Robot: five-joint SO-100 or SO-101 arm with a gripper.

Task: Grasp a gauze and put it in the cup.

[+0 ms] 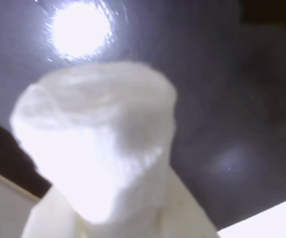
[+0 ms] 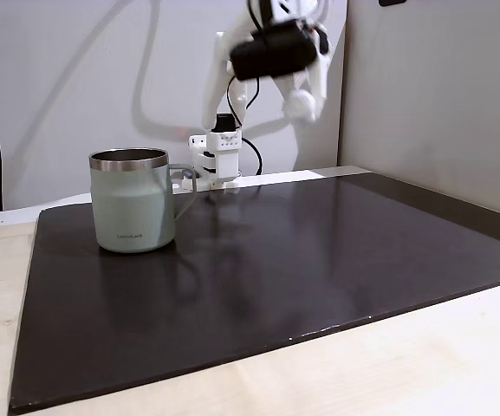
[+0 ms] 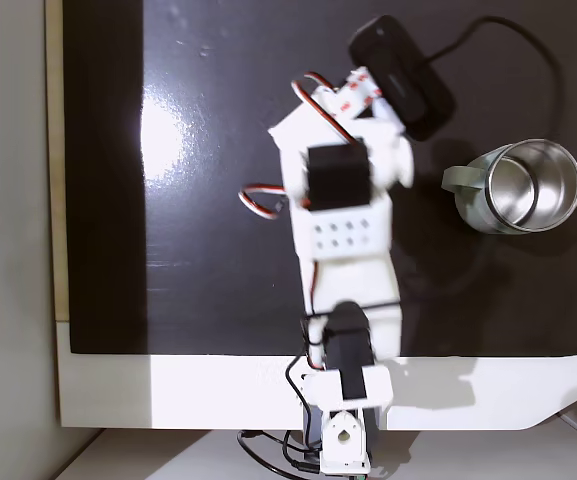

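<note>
The only lettering stands on the cup (image 2: 133,200), left of centre in a fixed view: a small dark logo near its base, on the side facing the camera. It is too small and blurred to read. No other text, number or sign can be read.

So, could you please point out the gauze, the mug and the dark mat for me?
gauze (image 1: 98,144), wrist view, middle of the white roll.
mug (image 2: 133,208), a fixed view, green side wall.
mat (image 2: 319,260), a fixed view, bare dark surface.
</note>
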